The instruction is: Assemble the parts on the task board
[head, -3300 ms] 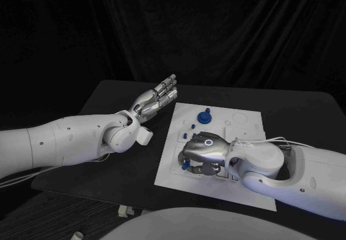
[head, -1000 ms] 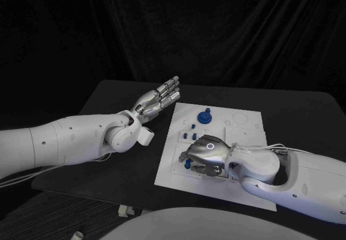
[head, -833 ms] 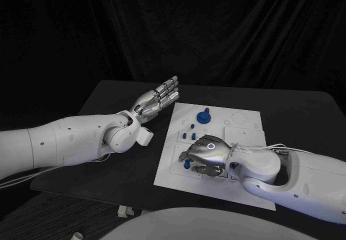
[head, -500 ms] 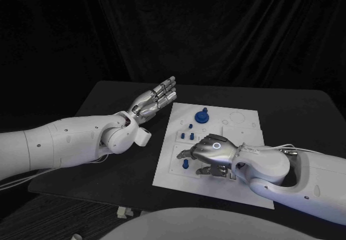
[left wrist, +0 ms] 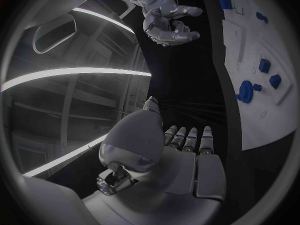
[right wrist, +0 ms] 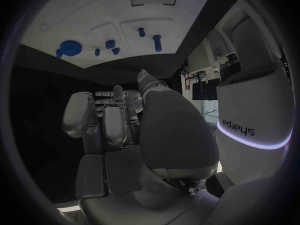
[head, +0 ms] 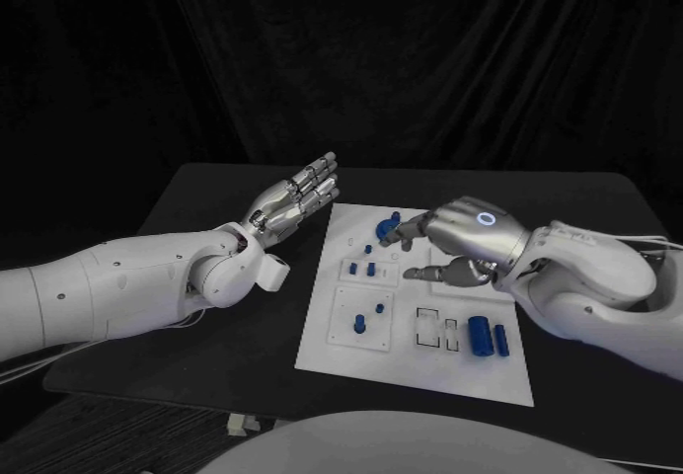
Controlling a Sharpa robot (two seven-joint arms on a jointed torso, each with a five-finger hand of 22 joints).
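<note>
Above the task board [head: 413, 365], empty right hand [head: 453, 240] over blue parts [head: 487, 336].

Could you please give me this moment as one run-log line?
left hand: open, beside task board | right hand: above board, holding nothing | blue parts: on board

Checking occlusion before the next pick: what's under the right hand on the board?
The right hand hovers over the task board's far middle, empty. The round blue part shows beside its fingers; the board directly beneath the palm is hidden.

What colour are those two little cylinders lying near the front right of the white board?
Blue cylinders, clearest in the head view.
</note>
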